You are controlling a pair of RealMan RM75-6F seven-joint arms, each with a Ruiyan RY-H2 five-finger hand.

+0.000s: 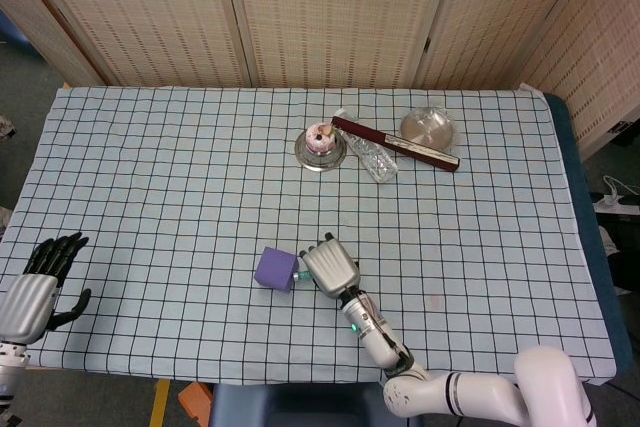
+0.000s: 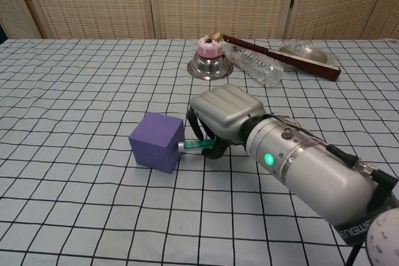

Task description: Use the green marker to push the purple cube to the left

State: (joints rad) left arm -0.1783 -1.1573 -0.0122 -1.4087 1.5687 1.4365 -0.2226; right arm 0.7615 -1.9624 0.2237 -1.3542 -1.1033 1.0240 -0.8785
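The purple cube [image 1: 275, 268] [image 2: 156, 142] sits on the checked cloth near the table's front, turned slightly askew. My right hand [image 1: 330, 266] [image 2: 223, 115] holds the green marker [image 2: 195, 145] [image 1: 302, 275] just right of the cube, fingers curled around it. The marker lies level and its tip touches the cube's right face. My left hand [image 1: 35, 292] rests at the table's front left corner, far from the cube, holding nothing with its fingers apart; the chest view does not show it.
At the back middle stand a metal bowl with a pink cupcake [image 1: 320, 144] [image 2: 210, 55], a plastic bottle [image 1: 368, 155] [image 2: 256, 66] lying down, a long dark red box [image 1: 395, 143] and a clear lid [image 1: 428, 129]. The table's front edge [image 1: 300, 379] lies close behind my right forearm.
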